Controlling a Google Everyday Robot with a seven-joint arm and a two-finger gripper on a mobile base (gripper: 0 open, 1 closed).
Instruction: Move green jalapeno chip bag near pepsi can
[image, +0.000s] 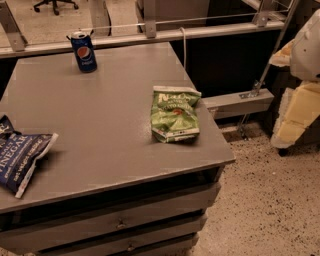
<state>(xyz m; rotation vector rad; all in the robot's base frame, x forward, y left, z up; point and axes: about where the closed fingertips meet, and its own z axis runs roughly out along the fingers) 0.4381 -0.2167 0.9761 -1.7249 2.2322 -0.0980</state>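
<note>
The green jalapeno chip bag (174, 113) lies flat near the right edge of the grey table (100, 125), crinkled, with white lettering. The pepsi can (83, 51) stands upright at the table's far left, well apart from the bag. My gripper (279, 97) hangs off the table at the far right of the view, beyond the bag and above the floor. Its two pale yellowish fingers (299, 116) stand apart with nothing between them.
A dark-blue "VINEGAR" bag (20, 155) lies at the table's left front edge. A railing (150, 27) runs behind the table. Drawers sit below the tabletop. Speckled floor (265, 200) lies to the right.
</note>
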